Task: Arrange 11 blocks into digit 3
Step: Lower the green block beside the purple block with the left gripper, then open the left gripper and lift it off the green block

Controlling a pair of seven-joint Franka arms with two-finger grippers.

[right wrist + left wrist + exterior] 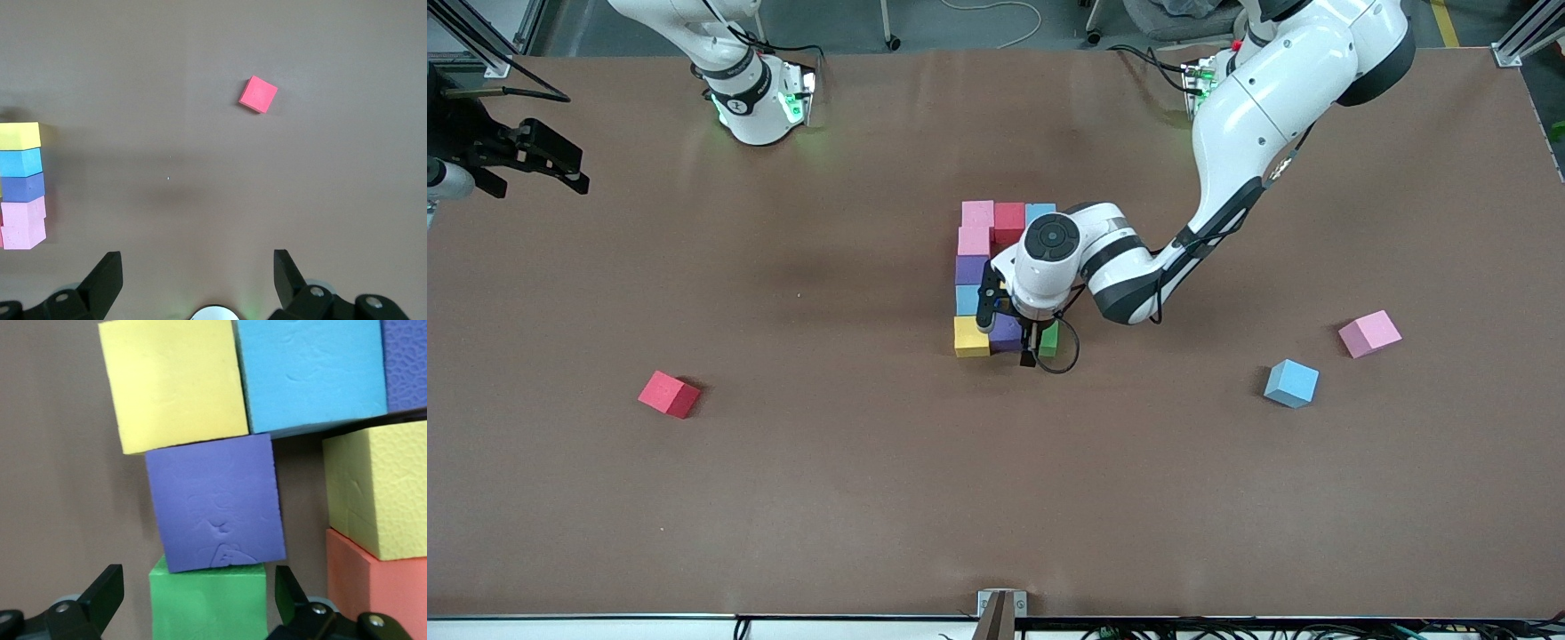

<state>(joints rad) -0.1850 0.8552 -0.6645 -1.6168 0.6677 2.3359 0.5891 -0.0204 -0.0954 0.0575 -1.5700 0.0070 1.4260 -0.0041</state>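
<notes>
Digit 3 (pixel 989 283): partly hidden under left arm
Left pincer (pixel 1037 341): released, straddling green block (pixel 1050 339)
Right pincer (pixel 197 280): released, waiting

My left gripper (pixel 1035 348) is straddling the green block (pixel 1050 339) with fingers spread, crowding the digit 3 (pixel 996 280); the purple block (pixel 215 503) is sitting tight against it; bare table (pixel 871 480) is lying wide around the stray red block (pixel 669 394), blue block (pixel 1291 383) and pink block (pixel 1369 333).
</notes>
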